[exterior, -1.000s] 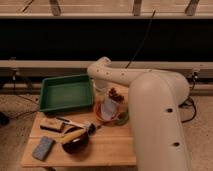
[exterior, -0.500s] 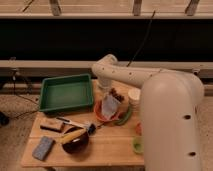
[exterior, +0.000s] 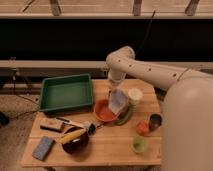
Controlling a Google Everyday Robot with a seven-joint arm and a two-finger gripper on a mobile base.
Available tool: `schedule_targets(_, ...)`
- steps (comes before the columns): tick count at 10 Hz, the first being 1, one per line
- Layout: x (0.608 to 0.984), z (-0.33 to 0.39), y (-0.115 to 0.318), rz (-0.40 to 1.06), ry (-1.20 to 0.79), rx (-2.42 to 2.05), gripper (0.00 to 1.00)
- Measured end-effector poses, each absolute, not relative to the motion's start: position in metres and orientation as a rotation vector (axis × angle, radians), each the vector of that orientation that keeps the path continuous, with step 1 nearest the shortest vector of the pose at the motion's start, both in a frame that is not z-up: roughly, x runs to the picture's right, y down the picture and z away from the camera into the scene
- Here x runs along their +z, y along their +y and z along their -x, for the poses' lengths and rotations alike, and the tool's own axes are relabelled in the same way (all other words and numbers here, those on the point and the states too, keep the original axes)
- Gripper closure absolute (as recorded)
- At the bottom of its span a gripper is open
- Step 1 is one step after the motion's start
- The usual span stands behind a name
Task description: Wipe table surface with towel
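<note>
A pale crumpled towel [exterior: 119, 101] hangs upright over the rim of an orange bowl [exterior: 104, 112] in the middle of the wooden table [exterior: 107, 150]. My white arm reaches in from the right, and its gripper [exterior: 114, 90] points down onto the towel's top edge and holds it. The towel's lower end hangs above the bowl and a green curved item [exterior: 125, 117].
A green tray [exterior: 65, 93] is at the back left. A white cup [exterior: 135, 95] stands right of the towel. A dark cup [exterior: 155, 121], an orange cup [exterior: 142, 128] and a green cup [exterior: 140, 145] are at the right. A dark bowl with a banana [exterior: 75, 140], a brush [exterior: 75, 123], a brown block [exterior: 51, 125] and a blue sponge [exterior: 42, 148] lie front left.
The arm's bulky body has drawn back to the right, uncovering the white cup and the small cups. The gripper and towel have shifted slightly right over the orange bowl.
</note>
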State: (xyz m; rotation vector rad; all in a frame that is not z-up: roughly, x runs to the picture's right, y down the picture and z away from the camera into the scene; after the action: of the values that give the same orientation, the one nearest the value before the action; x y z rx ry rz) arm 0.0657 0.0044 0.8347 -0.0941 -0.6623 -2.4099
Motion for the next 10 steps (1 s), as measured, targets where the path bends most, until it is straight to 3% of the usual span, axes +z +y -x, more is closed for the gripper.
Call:
schedule_targets(5, 0.793, -0.075, 0.053, 0.04, -0.725, -2.398, 1.0)
schedule_targets(10, 0.783, -0.065, 0.11, 0.025, -0.754, -2.443, 1.0)
